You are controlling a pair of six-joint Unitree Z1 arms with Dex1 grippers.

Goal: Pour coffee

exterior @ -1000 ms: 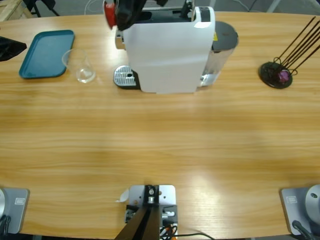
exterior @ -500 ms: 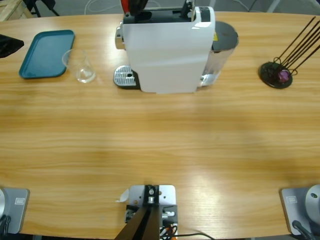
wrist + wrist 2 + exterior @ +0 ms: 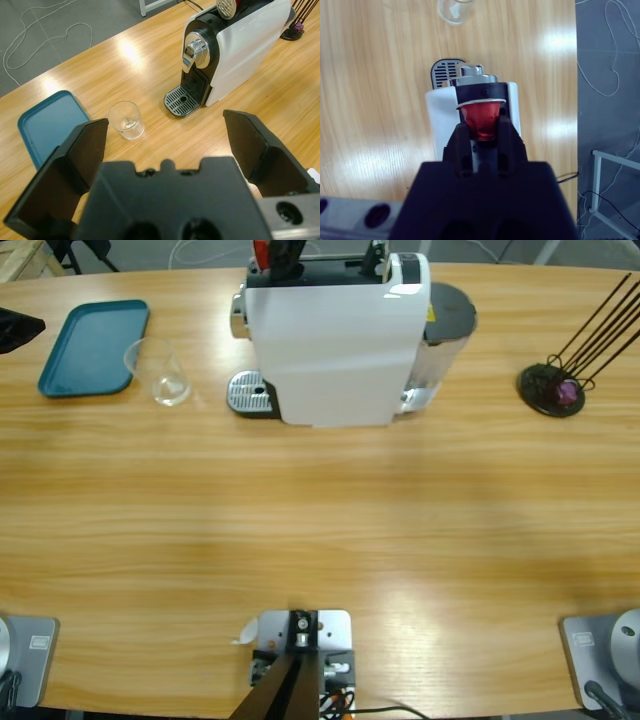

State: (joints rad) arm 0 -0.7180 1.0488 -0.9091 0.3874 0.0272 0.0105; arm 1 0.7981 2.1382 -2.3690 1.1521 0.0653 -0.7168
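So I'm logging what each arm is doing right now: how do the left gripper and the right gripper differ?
The left gripper has its jaws spread wide with nothing between them, while the right gripper is shut on a red capsule. The left gripper sits back from the coffee machine, looking toward the empty glass; the right gripper hangs directly above the machine's top. Both have two black jaws.

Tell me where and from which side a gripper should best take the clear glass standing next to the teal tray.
Probably by the side wall, around mid-height, coming in level with the jaws either side. The glass stands upright and apart from the teal tray and the coffee machine, with bare table around it. The left gripper, open and facing it, looks best placed.
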